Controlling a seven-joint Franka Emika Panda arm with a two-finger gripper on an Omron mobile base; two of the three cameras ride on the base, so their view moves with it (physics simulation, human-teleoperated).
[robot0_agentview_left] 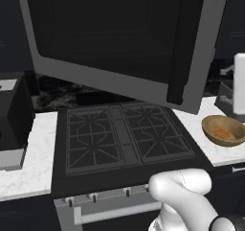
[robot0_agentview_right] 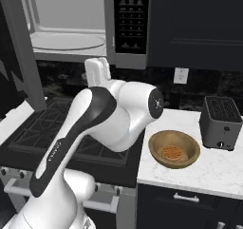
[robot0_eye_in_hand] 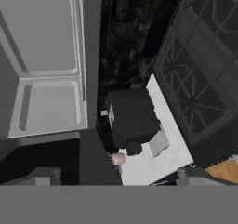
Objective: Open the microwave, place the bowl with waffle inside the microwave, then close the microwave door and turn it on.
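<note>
Microwave door (robot0_agentview_left: 119,43) swung open across upper left base view. Right base view – microwave (robot0_agentview_right: 123,26) cavity upper left, stove (robot0_agentview_right: 52,128) lower left, bowl (robot0_agentview_right: 174,148) with waffle (robot0_agentview_right: 171,152) on counter (robot0_agentview_right: 213,168) centre-right, toaster (robot0_agentview_right: 220,122) beside it, apart. Tool (robot0_eye_in_hand: 116,177) at bottom of hand view – tips spread wide, pinching nothing.

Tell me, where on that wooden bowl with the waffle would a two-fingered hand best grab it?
Probably the rim. The bowl sits upright on the white counter, wide and shallow, too broad to span. I would come down from above and pinch the wall on the stove side, one finger inside, one outside. The waffle lies in the middle, clear of that edge, and the toaster crowds the far side.
</note>
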